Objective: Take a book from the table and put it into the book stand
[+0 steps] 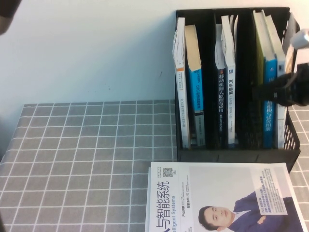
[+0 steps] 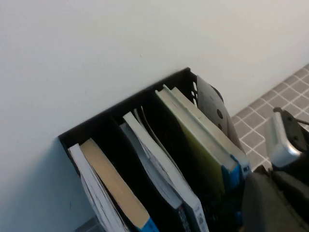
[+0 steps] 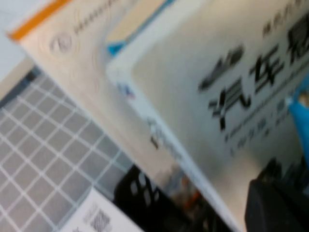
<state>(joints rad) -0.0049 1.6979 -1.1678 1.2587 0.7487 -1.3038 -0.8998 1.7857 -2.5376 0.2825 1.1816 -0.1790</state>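
- Table [image 1: 87, 154]: grey cloth, white grid; plain pale wall [image 1: 87, 43] behind.
- Book stand [image 1: 231, 150] against the wall, slots holding upright books.
- White book [image 1: 222, 198] with a suited man lies flat before it.
- Right gripper [image 1: 285, 89] at the stand's right slot; fingers unclear, possibly on the book [image 2: 212, 104] there.
- Left gripper [image 1: 7, 14] raised far left, fingers together.

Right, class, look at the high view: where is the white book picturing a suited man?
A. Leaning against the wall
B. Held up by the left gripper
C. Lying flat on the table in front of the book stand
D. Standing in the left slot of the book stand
C: the white book with the suited man lies flat on the gridded table, just in front of the black book stand.
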